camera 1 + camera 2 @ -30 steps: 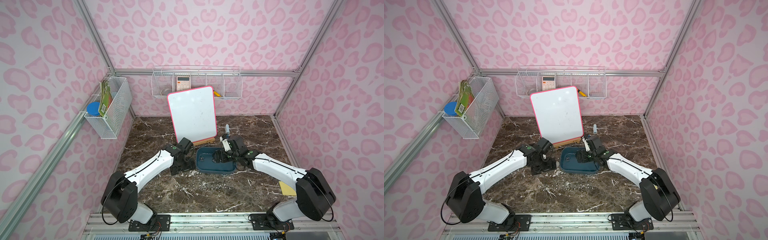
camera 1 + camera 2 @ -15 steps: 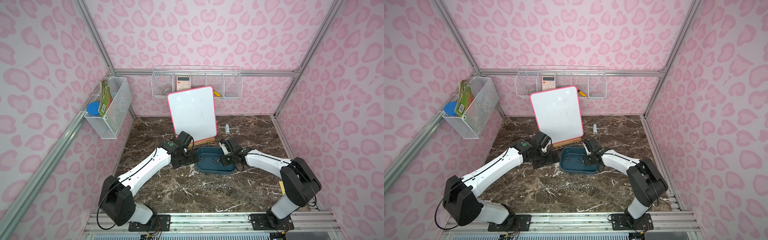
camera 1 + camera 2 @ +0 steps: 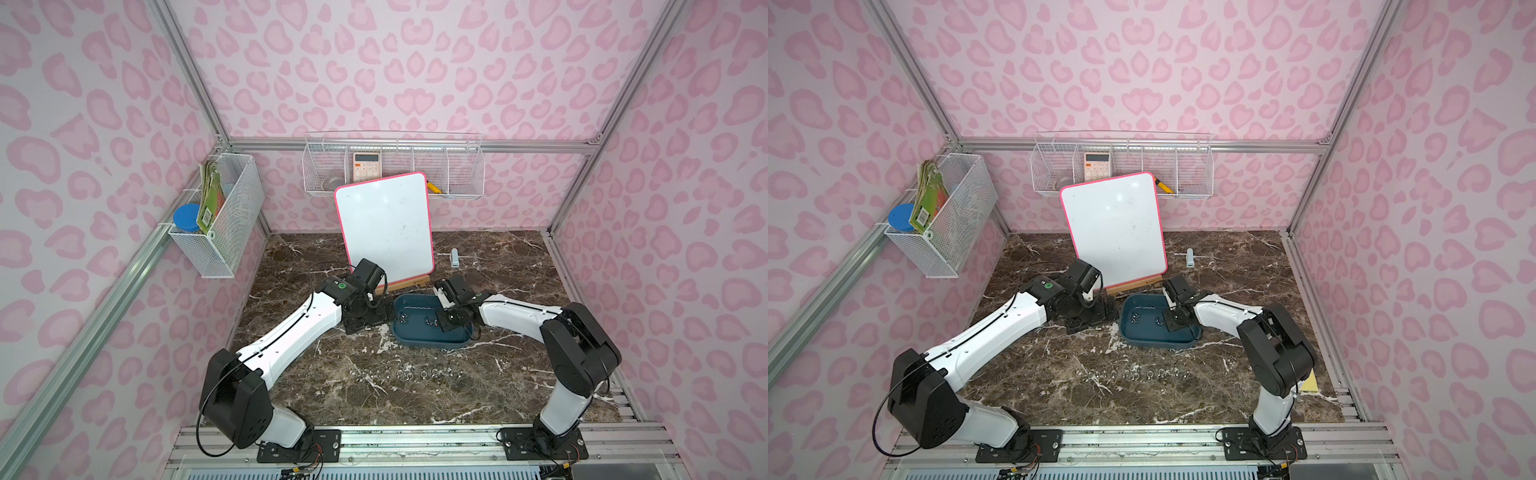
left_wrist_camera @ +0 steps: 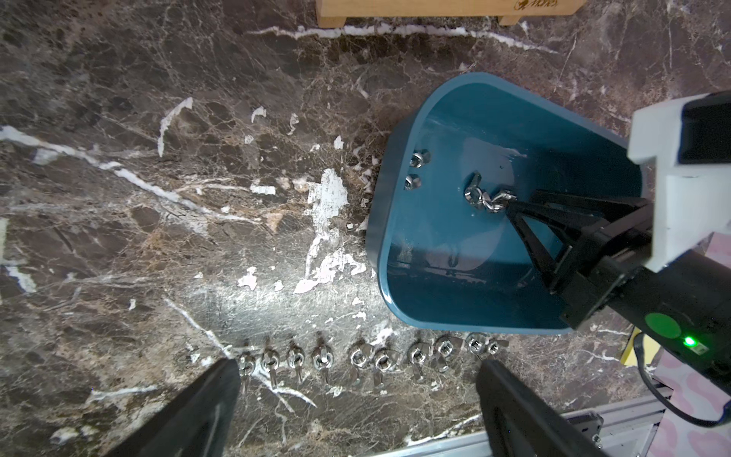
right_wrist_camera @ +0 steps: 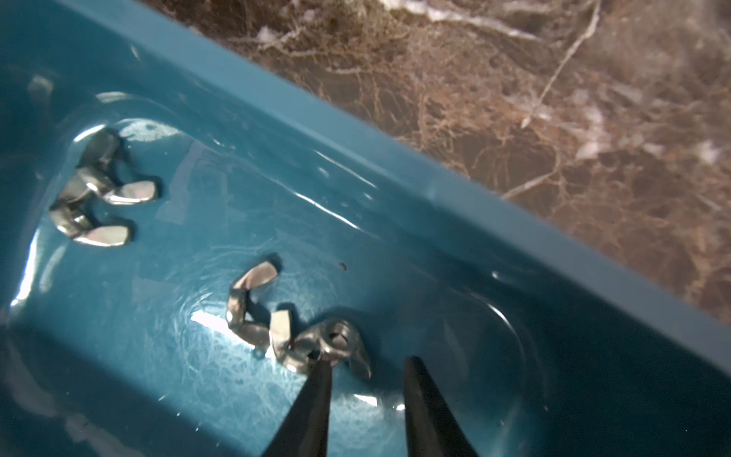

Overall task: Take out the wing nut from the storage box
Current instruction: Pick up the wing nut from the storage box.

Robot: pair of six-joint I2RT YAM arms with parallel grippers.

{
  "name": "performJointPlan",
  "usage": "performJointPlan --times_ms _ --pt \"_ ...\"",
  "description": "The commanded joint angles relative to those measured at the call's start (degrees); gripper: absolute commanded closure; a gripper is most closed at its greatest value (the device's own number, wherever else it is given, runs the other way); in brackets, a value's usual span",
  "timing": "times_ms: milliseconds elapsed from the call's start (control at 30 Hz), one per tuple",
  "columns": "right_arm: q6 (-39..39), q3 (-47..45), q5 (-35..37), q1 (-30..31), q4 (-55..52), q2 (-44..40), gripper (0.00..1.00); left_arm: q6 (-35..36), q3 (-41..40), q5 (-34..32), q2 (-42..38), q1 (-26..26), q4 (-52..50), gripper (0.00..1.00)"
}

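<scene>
Right wrist cam: both fingers [image 5: 308, 411] of the right pincer [image 5: 367, 361] run off the picture edge. One tip overlaps the nearest wing nut [image 5: 336, 340], so no idea if it actually touches it. The far nuts [image 5: 99, 198] are a blurry clump that I can't count, and the storage box [image 5: 395, 198] runs out of the picture too.

In both top views the nuts in the box are just specks. The row of nuts [image 3: 424, 375] on the table [image 3: 498, 266] is too tiny to make out.

Left wrist cam crops the left pincer [image 4: 358, 362] fingers, and the right arm [image 4: 692, 158] covers one box corner. The whiteboard [image 3: 384, 232] hides part of the back basket [image 3: 457, 178].
</scene>
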Motion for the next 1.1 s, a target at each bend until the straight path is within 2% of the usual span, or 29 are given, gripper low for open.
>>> performJointPlan --times_ms 0,500,600,767,967,1067 --pt "-0.88 1.18 0.23 0.00 0.47 1.15 0.69 0.91 0.24 0.35 0.30 0.28 -0.27 0.02" --pt "-1.17 3.63 -1.00 -0.02 1.33 4.02 0.72 1.26 0.34 0.81 0.68 0.69 -0.08 0.02" --pt "-1.10 3.68 -1.25 -0.13 1.34 4.13 0.86 1.17 0.29 0.70 0.52 0.69 -0.09 0.02" --pt "-0.73 3.33 -1.28 -0.13 1.26 3.10 0.91 0.99 0.30 0.96 0.32 0.77 0.33 0.01" --pt "0.48 2.34 -2.69 -0.17 1.51 -0.10 0.94 0.61 0.54 2.31 0.32 0.72 2.03 0.01" --pt "1.71 1.60 -4.07 -0.19 1.85 -2.62 0.94 0.17 0.23 4.92 0.32 0.74 4.98 0.07"
